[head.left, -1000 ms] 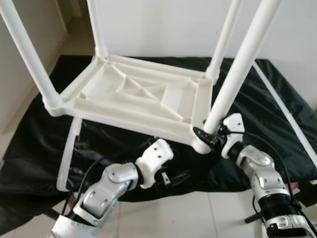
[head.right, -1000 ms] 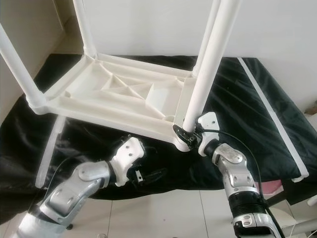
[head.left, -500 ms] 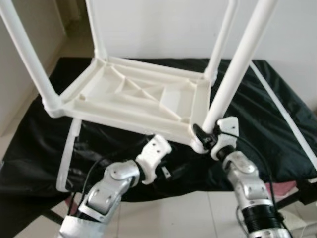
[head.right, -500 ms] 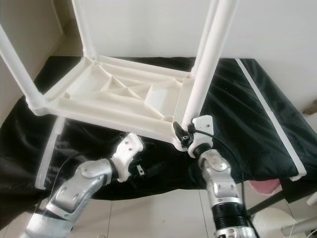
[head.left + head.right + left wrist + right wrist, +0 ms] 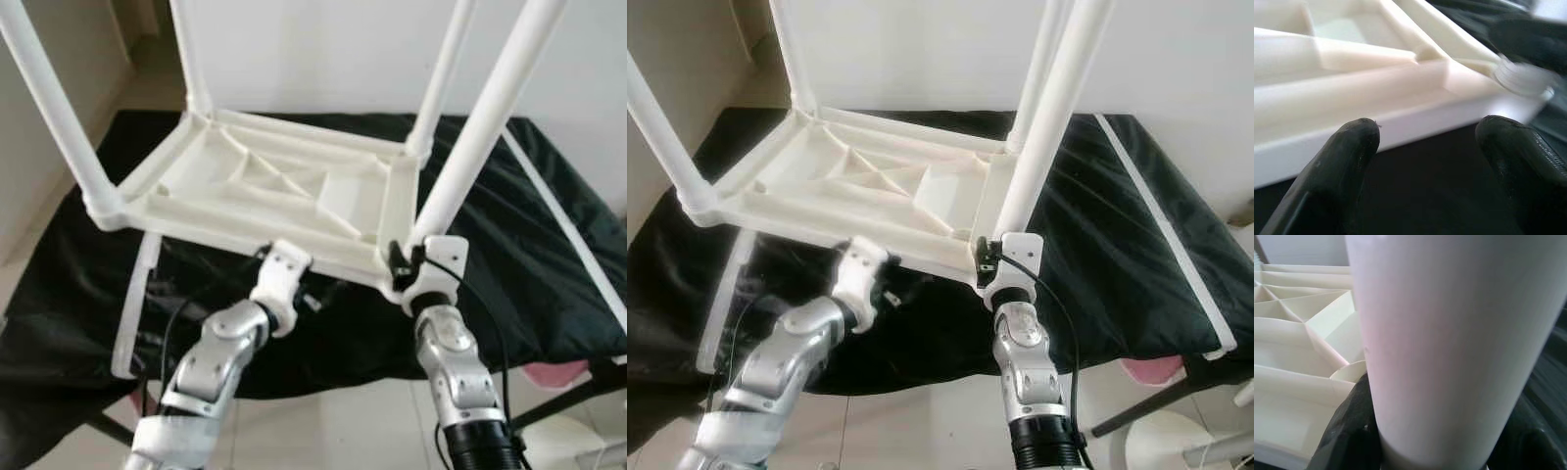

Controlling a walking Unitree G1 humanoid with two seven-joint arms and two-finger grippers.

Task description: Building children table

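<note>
Table top (image 5: 265, 191), white plastic, lies upside down on black cloth (image 5: 529, 264), legs pointing up. Right gripper (image 5: 1435, 450) clamps near-right leg (image 5: 470, 147) at its socket. Left gripper (image 5: 1425, 147), fingers spread wide, hovers at the top's near edge.

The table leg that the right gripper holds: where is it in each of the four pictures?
Left eye view: the leg rises from the upturned tabletop's near right corner toward the top right.
Right eye view: the same leg, right of centre.
Left wrist view: not in it.
Right wrist view: the leg up close, between the black fingers.
Shared landmark: the tabletop's ribbed underside.
</note>
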